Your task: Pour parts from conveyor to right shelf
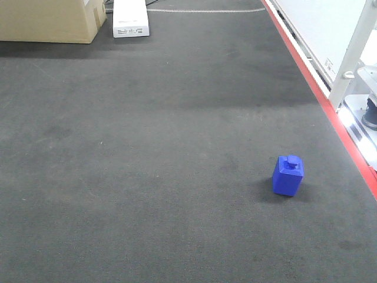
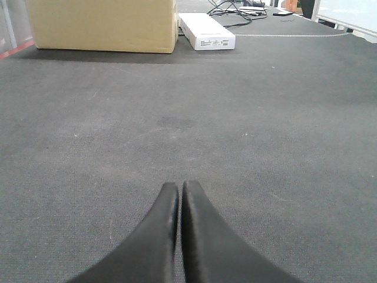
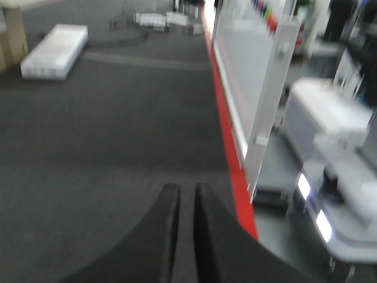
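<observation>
A small blue block (image 1: 288, 175) with a knob on top stands on the dark grey carpet (image 1: 147, 147), right of centre in the front view. No conveyor, parts or shelf show. My left gripper (image 2: 179, 187) is shut and empty, low over bare carpet. My right gripper (image 3: 187, 190) has its jaws nearly together with a thin gap and nothing between them; the view is blurred. Neither gripper shows in the front view.
A cardboard box (image 1: 50, 20) and a flat white box (image 1: 131, 17) lie at the far left. A red strip (image 1: 321, 94) edges the carpet on the right, with a white frame post (image 1: 353, 53) and grey equipment (image 3: 330, 130) beyond.
</observation>
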You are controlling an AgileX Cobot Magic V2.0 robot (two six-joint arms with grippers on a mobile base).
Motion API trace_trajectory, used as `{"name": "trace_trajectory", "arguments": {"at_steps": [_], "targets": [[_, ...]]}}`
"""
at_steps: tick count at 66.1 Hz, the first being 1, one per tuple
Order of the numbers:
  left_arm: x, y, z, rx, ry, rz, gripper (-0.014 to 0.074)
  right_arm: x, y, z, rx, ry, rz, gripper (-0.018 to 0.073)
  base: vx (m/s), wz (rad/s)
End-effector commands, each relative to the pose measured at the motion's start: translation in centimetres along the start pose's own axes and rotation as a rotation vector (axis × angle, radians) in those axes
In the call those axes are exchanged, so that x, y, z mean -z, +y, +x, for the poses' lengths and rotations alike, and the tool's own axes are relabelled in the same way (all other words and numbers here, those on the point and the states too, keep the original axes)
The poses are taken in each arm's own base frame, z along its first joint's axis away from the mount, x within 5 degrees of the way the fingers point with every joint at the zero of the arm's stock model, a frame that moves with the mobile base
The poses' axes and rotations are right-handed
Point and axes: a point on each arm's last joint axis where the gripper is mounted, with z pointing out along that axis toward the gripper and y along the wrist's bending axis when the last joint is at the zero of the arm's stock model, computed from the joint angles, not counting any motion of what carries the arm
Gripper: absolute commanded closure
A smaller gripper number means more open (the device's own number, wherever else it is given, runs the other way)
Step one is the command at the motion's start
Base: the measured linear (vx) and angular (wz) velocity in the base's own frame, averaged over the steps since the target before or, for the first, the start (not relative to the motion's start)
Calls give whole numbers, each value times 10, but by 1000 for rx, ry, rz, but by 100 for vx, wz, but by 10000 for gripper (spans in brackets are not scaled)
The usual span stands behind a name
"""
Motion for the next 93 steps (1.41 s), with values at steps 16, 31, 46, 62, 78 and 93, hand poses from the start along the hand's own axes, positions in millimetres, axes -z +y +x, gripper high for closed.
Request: {"name": "trace_trajectory", "arguments": {"at_steps": [16,31,46,62,78,93], "targets": [[1,-1,-12,16,-77,10,603,-77,9,6,-45,177,-44,-124,0,0],[1,-1,-12,16,-77,10,603,-97,13,13,-72,206,-59,-159,0,0],[1,-1,-12,16,-77,10,603,-104,15,2,-113,328,-85,-143,0,0],[1,-1,-12,16,-77,10,603,-139,19,-20,-79,467,-122,-109,0,0],[1,-1,-12,16,-77,10,603,-176,57,-37,-37,634,-188,-99,0,0],[1,-1,-12,16,-77,10,603,-206,54,-35,-57,865,-71,-91,0,0]]}}
